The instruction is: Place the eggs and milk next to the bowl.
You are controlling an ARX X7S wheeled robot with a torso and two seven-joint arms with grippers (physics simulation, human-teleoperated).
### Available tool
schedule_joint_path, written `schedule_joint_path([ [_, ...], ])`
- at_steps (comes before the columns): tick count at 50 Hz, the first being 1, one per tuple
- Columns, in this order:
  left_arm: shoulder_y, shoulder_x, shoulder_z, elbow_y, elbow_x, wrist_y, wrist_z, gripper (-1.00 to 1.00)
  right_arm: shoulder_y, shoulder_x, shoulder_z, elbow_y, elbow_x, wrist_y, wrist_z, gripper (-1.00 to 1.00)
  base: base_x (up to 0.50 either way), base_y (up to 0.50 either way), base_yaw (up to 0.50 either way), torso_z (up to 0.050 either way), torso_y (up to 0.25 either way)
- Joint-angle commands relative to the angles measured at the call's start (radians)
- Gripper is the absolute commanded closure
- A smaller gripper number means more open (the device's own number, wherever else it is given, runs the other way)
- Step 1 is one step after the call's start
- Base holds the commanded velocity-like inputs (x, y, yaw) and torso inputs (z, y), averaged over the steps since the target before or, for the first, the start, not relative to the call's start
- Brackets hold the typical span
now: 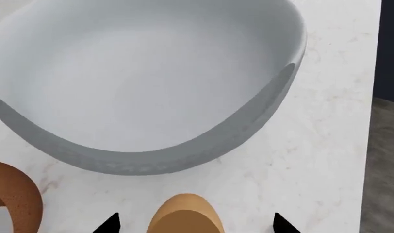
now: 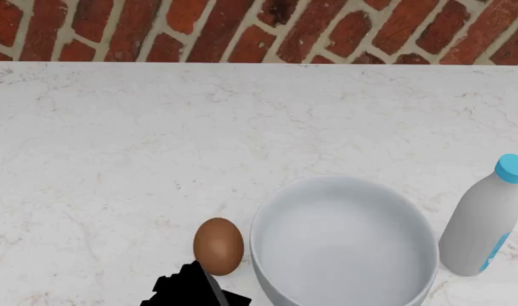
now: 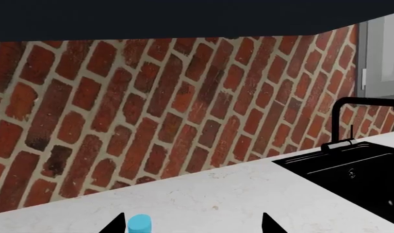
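Head view, nearest item: left gripper (image 2: 199, 290), a dark shape at the near edge of the frame. Its wrist view shows two black fingertips (image 1: 109, 224) set wide apart with the second egg (image 1: 186, 213) between them; whether they touch it cannot be told.

Item: egg (image 2: 218, 245), brown, resting on the marble bench (image 2: 114, 159) just far of the left gripper and just left of the bowl (image 2: 344, 245). Long axis runs near to far. It appears already beside the bowl, with a narrow gap to the rim.

Item: second egg, lighter brown, seen only between the fingertips in the left wrist view.

Item: bowl, large, white, empty, at the near centre of the bench.

Item: milk (image 2: 485, 220), white bottle with a light-blue cap, upright just right of the bowl, apparently not touching it.

Item: right gripper (image 3: 193, 224), not visible from the head. Its wrist view shows two spread tips with the blue cap (image 3: 139, 224) low beside one of them; nothing is held.

Judgement: the first egg and the milk seem placed; the left arm is the nearer to the eggs and any release or withdrawal must go toward the near side, clear of the rim.

Open room: wide bare bench to the left and far side, up to the brick wall (image 2: 259, 29). A black sink (image 3: 352, 179) lies off to the right.
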Motion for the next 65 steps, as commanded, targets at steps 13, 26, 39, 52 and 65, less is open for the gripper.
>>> schedule_joint_path([
  [13,-0.005,-0.014,-0.003,0.053,-0.031,-0.021,-0.026,-1.0,0.002,-0.003,-0.004,0.0,-0.003,-0.001,-0.001,-1.0,0.0,0.0,0.0,0.0,0.0],
  [26,-0.022,-0.051,-0.04,0.132,-0.073,-0.048,-0.061,-1.0,-0.012,-0.015,0.016,-0.005,-0.002,0.001,-0.012,-1.0,0.0,0.0,0.0,0.0,0.0],
  [39,-0.026,-0.074,-0.055,0.178,-0.095,-0.059,-0.082,-1.0,-0.015,-0.009,0.026,-0.007,0.011,-0.001,-0.005,-1.0,0.0,0.0,0.0,0.0,0.0],
  [52,-0.022,-0.117,-0.109,0.276,-0.177,-0.086,-0.134,-1.0,-0.002,0.001,0.008,-0.004,0.012,-0.004,0.007,-1.0,0.0,0.0,0.0,0.0,0.0],
  [65,-0.028,-0.173,-0.203,0.39,-0.312,-0.105,-0.219,-1.0,0.0,0.002,0.003,-0.011,0.018,-0.006,0.015,-1.0,0.0,0.0,0.0,0.0,0.0],
])
